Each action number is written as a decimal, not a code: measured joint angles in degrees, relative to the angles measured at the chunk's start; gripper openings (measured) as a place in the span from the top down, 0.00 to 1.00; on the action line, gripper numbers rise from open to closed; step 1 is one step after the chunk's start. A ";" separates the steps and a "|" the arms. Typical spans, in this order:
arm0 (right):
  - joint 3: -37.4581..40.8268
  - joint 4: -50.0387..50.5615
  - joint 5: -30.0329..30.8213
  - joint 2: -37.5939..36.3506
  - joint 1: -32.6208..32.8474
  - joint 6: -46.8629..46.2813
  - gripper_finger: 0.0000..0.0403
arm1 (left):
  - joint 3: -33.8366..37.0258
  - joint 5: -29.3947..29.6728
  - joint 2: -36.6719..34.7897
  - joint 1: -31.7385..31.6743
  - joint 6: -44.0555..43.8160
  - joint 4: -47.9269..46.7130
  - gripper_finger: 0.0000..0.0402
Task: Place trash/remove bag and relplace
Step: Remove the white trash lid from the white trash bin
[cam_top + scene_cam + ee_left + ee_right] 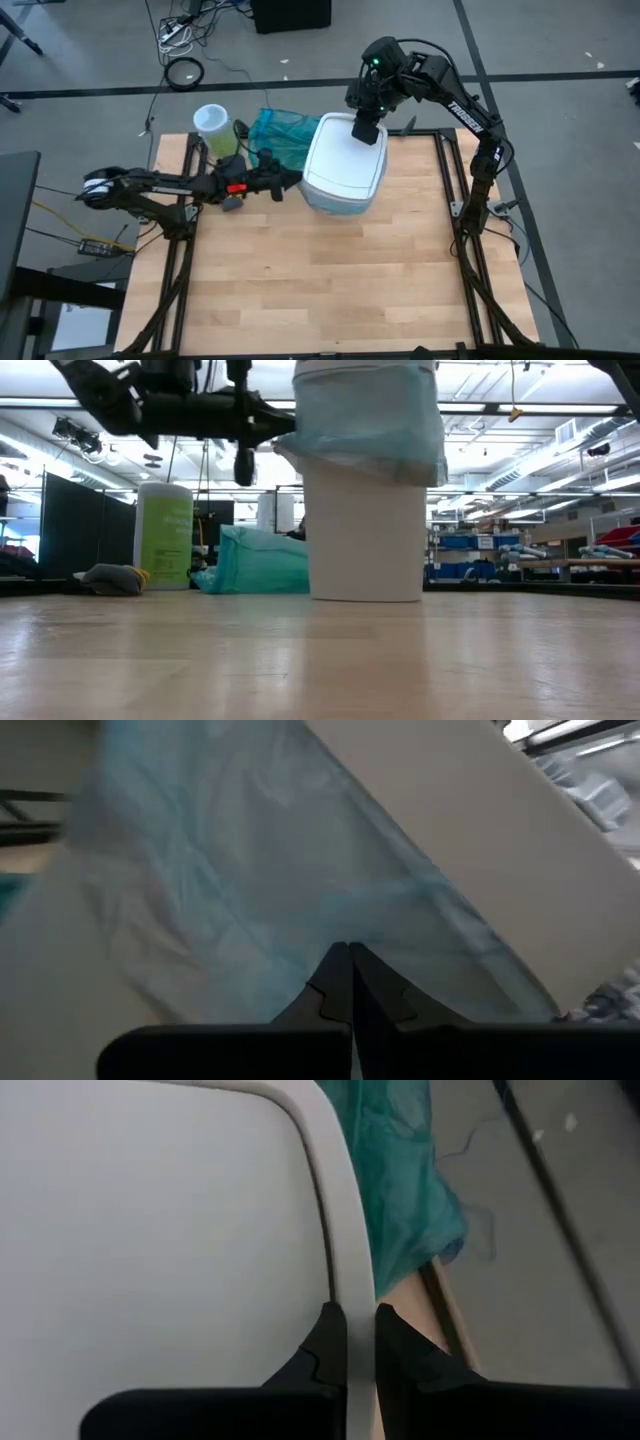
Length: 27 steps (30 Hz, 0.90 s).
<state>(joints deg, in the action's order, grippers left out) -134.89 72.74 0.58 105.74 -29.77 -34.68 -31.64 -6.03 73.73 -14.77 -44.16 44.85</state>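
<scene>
Upright near the bench's (pixel 300 290) far edge: white bin (pixel 345 165), lid on, light sky-blue bag (pixel 370 420) draped thin and translucent over its rim. Left gripper (pixel 296 180) clenched on the liner's side. Right gripper (pixel 366 130) clamped on the lid's far edge. "TROSSEN" readable along the right arm.

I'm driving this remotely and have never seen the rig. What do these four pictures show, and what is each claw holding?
Two robot arms work at a wooden table. One picture looks down from above, one looks level across the table, and two look from the arms' wrists. On the table stand a white bin lined with a light blue bag, a teal bag and a green canister. The left gripper is shut on the light blue bag at the bin's side. The right gripper is shut on the bin's rim.
</scene>
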 joint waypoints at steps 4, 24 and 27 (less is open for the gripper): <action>-0.02 -1.15 -0.17 -0.01 0.04 -0.10 0.96 | 0.00 -1.69 5.64 1.03 -3.72 8.14 1.00; 0.00 -8.37 -13.79 -0.03 -9.30 -4.22 0.96 | -0.07 -4.48 7.24 3.57 -12.87 16.10 1.00; 0.17 -5.75 -14.84 -0.01 -11.73 -3.08 0.96 | -0.07 -5.64 7.24 4.30 -14.83 20.74 1.00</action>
<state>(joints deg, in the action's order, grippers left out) -134.72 66.99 -14.27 105.73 -41.51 -37.76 -31.70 -11.67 80.96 -10.47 -58.99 65.60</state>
